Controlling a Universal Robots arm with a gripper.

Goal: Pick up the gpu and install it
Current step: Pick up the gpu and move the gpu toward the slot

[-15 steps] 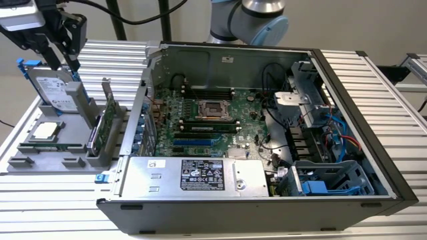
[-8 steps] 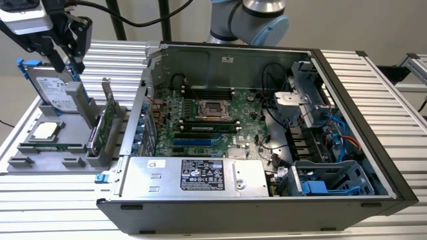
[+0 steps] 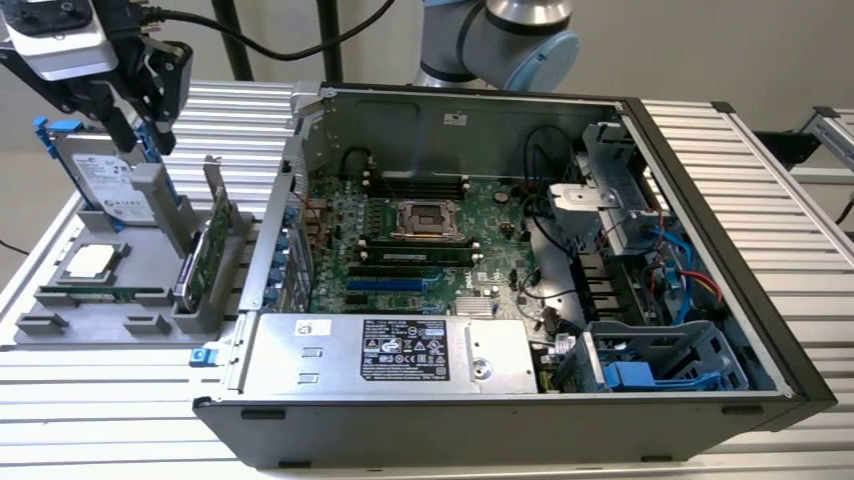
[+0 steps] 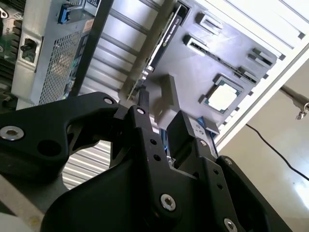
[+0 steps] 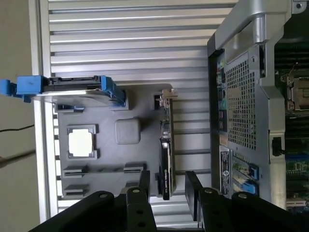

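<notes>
The task is barely begun, I judge: the gpu [image 3: 218, 250] stands on edge in its holder [image 3: 80, 328] beside the case [image 3: 534, 425], ungrasped, with the hand [image 3: 144, 132] above the holder, fingers apart and empty.

Looks like a robotics lab or test cell rather than a home or office. Told by a ribbed aluminium bench [image 3: 767, 190], an industrial arm's joint [image 3: 514, 35] at twelve o'clock in the exterior view, an opened computer case [image 3: 441, 430] at centre with its board exposed, and a grey moulded parts holder [image 3: 94, 335] at nine o'clock. Bare smooth floor [image 4: 285, 159] beyond the bench edge in the second wrist view.
</notes>
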